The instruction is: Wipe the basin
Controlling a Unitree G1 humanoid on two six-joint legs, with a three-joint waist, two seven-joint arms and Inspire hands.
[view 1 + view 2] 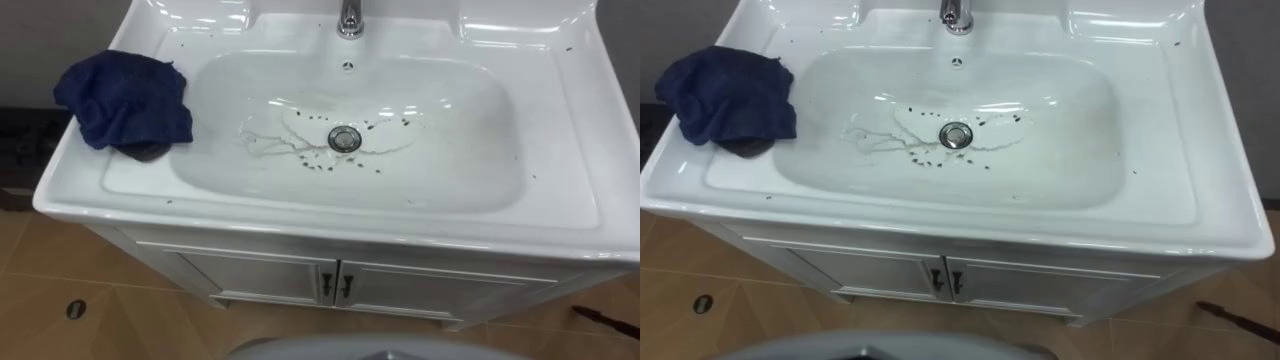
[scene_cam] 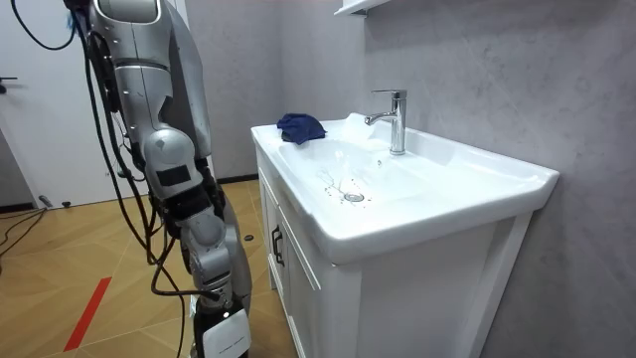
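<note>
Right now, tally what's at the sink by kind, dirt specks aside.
Blue cloth: 1
Basin: 1
Faucet: 1
Drain: 1
Cabinet door handles: 2
Total: 6

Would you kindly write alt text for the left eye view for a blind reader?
White basin from above, dark specks and water trails around its drain. A crumpled blue cloth lies on the rim at its left; a faucet stands behind.

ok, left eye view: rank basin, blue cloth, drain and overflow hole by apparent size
1. basin
2. blue cloth
3. drain
4. overflow hole
The gaps are clear, with no ties.
</note>
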